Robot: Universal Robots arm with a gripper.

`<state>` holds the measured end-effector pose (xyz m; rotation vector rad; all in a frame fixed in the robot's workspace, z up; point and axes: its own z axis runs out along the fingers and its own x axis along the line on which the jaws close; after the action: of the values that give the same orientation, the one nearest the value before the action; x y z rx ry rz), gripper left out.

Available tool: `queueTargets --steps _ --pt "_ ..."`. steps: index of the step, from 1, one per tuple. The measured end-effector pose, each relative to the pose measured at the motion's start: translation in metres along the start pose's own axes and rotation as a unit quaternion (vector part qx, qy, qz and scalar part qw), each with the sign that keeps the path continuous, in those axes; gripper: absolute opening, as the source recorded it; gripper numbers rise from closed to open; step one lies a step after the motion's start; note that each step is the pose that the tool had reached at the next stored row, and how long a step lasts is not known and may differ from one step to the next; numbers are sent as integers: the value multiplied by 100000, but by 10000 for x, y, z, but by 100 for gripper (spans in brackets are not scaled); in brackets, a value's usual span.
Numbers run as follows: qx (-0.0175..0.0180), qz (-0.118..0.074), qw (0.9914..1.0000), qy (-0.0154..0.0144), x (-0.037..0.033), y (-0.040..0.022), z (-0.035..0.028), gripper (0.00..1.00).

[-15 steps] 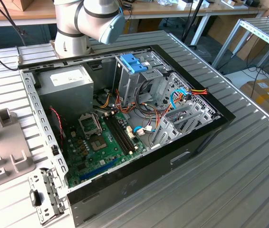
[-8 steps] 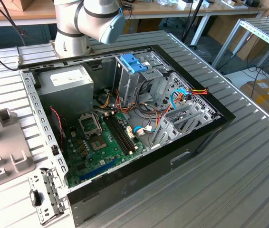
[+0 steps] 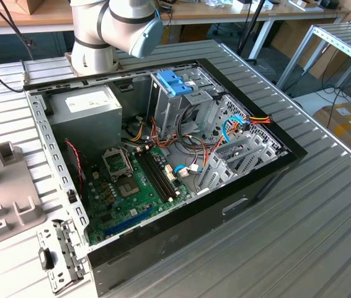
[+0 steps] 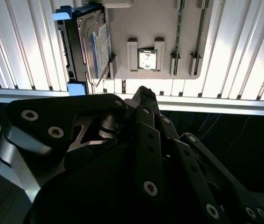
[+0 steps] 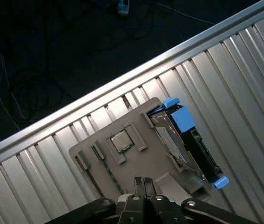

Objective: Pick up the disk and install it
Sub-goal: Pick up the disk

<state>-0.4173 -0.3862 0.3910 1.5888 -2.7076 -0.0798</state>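
The black, link-armed gripper (image 5: 143, 181) (image 4: 144, 92) has its two fingers pressed together with nothing between them. It hangs over one edge of a flat beige-grey plastic fixture plate (image 5: 143, 158) (image 4: 136, 18) and is apart from everything the plate carries.

The disk (image 5: 190, 140) (image 4: 92, 44), a flat rectangular hard drive in a dark grey metal casing with a white, blue-banded label, stands on its long edge in a slot along one side of that plate. Its labelled face is turned toward a small square silver processor chip (image 5: 120, 141) (image 4: 147, 59) seated in a raised holder. Bright blue plastic end pieces (image 5: 178, 114) (image 4: 64, 13) cap the disk's two ends. A thin green memory strip (image 5: 105, 165) (image 4: 181, 23) stands on edge on the far side of the chip from the disk, so the chip lies between the two. The plate lies on a ribbed aluminium table (image 5: 244, 70) (image 4: 244, 46) (image 3: 287, 236).

In the exterior view an open black computer case (image 3: 182, 230) sits mid-table. Inside it:
- a big grey power-supply box (image 3: 92, 108) with a white sticker is at about eleven o'clock;
- a tall metal cage (image 3: 175, 102) with a light-blue plastic top is at about twelve o'clock;
- a green motherboard (image 3: 132, 186) is at about seven o'clock.

The pale grey robot arm (image 3: 123, 25) rises beyond the case at about eleven o'clock. A small perforated metal bracket (image 3: 57, 261) lies on the table at about eight o'clock, just beside the case's corner.
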Motion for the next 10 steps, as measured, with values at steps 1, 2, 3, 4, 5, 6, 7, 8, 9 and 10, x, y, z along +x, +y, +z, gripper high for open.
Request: queueTargets --steps 1,2,3,4,5,6,7,8,9,10 --pt "-7 -175 100000 9 0 0 0 11" --pt "-13 -484 99999 19 0 0 0 11" --pt "-19 -676 99998 27 0 0 0 11" --pt "-27 -1056 99994 46 0 0 0 11" --pt "-34 -1294 99992 56 0 0 0 11" --pt "-37 -1556 99988 72 0 0 0 11" --pt "-55 -2168 99976 98 0 0 0 11" --pt "-69 -2729 99963 120 0 0 0 11" --pt "-92 -3565 99936 156 0 0 0 11" --pt "-106 -4237 99910 188 0 0 0 11"
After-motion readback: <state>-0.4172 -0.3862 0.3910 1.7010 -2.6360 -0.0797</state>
